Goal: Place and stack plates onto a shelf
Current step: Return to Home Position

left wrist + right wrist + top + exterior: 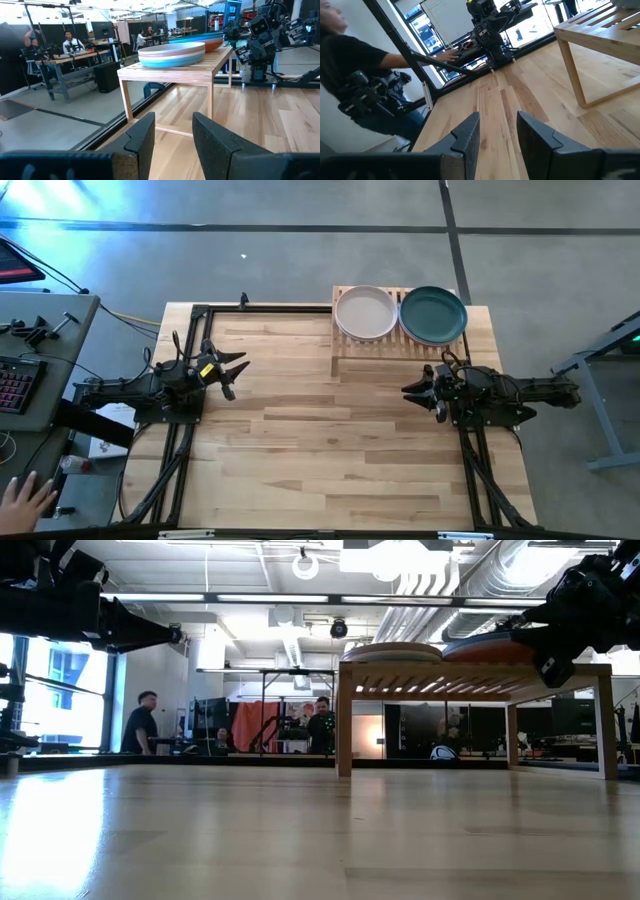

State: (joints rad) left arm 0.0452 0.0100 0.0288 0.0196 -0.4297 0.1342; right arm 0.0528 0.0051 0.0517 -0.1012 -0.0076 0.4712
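The bamboo shelf (pixel 400 345) stands at the table's far edge, right of centre. Two stacks of plates rest on its slats: a left stack topped by the grey-white plate (pixel 366 313) and a right stack topped by the dark teal plate (pixel 433 315). In the left wrist view the left stack (pixel 171 54) shows pinkish, blue and mint rims under the top plate, and the right stack (pixel 210 40) shows blue and orange rims. My left gripper (pixel 232 372) hovers open near the table's left side. My right gripper (pixel 412 390) hovers open just in front of the shelf. Neither holds anything.
Black frame rails (pixel 270 307) run along the table's far and side edges. A side table with a keyboard (pixel 15 380) stands to the left, and a person's hand (pixel 25 495) is near it. People (pixel 140 725) are in the room behind. Bare wood (pixel 330 450) lies between the arms.
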